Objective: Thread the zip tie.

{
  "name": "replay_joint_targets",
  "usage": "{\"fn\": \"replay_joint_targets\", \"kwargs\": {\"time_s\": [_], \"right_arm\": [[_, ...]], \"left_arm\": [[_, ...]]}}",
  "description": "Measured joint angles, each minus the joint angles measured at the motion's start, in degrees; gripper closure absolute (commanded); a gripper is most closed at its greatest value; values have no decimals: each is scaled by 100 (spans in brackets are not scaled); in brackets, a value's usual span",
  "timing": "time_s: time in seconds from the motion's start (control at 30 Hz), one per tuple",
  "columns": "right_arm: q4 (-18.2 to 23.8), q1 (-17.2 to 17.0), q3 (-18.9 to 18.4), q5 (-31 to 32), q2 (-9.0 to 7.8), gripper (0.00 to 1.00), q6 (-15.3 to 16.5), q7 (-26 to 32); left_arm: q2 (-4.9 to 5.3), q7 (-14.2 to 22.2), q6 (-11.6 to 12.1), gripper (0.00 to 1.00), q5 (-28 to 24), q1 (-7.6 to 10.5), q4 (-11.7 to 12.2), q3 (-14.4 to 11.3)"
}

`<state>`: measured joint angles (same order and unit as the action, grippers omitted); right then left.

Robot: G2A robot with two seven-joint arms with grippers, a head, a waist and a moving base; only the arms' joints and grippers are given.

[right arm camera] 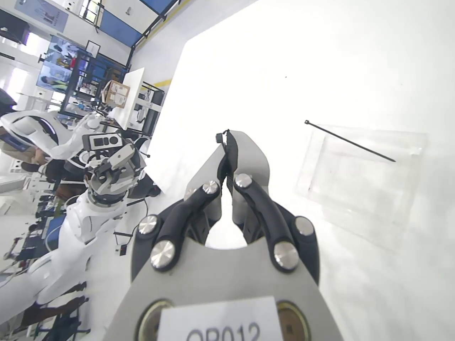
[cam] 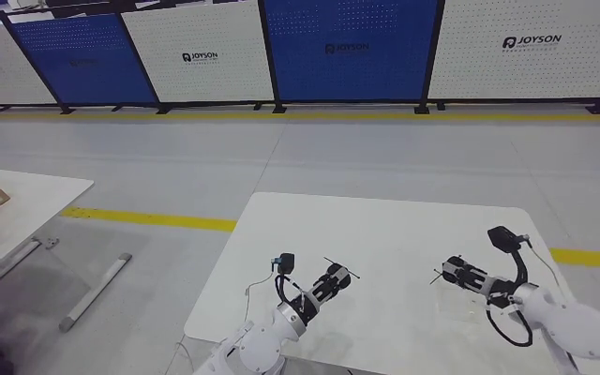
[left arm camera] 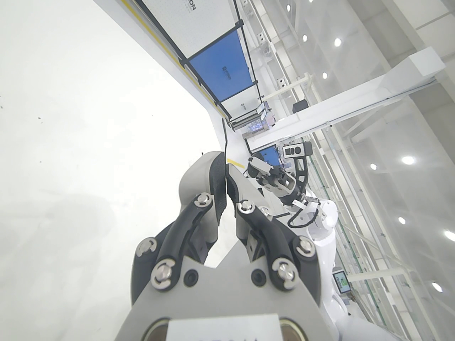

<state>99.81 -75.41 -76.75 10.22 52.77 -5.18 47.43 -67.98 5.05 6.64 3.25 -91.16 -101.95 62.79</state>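
My left gripper hovers over the white table's near left part, shut on a thin black zip tie that crosses its fingertips. In the left wrist view the tie sticks out past the closed left gripper. My right gripper is at the near right, shut on a second zip tie. That tie crosses the closed tips of the right gripper. The two grippers face each other, well apart.
A clear plastic tray lies on the table beside my right gripper, with another black zip tie across its far rim. A second white table stands off to the left across the floor.
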Motion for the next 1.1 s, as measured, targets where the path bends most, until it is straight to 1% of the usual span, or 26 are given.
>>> {"fn": "replay_joint_targets", "kwargs": {"time_s": [0.53, 0.63, 0.7, 0.77, 0.83, 0.93, 0.97, 1.03, 1.1], "right_arm": [[4, 2, 0, 17, 0, 100, -13, -5], [60, -73, 44, 51, 9, 100, 92, -128], [217, -236, 112, 255, 30, 100, 63, -536], [472, -441, 222, 430, 61, 100, -134, -988], [708, -615, 335, 528, 94, 100, -232, -1393], [1010, -887, 598, 827, 165, 100, -500, -2194], [1071, -958, 723, 936, 198, 100, -670, -2485], [1083, -997, 893, 965, 243, 100, -915, -2745], [1069, -993, 935, 935, 253, 100, -981, -2746]], "left_arm": [[0, 0, 0, 100, 0, 0, 0, 0], [0, 0, 0, 100, 0, 0, 0, 0], [0, 0, 0, 100, 0, 0, 0, 0], [0, 0, 0, 100, 0, 0, 0, 0], [0, 0, 0, 100, 0, 0, 0, 0], [0, 0, 0, 100, 0, 0, 0, 0], [0, 0, 0, 100, 0, 0, 0, 0], [0, 0, 0, 100, 0, 0, 0, 0], [0, 0, 0, 100, 0, 0, 0, 0]]}}
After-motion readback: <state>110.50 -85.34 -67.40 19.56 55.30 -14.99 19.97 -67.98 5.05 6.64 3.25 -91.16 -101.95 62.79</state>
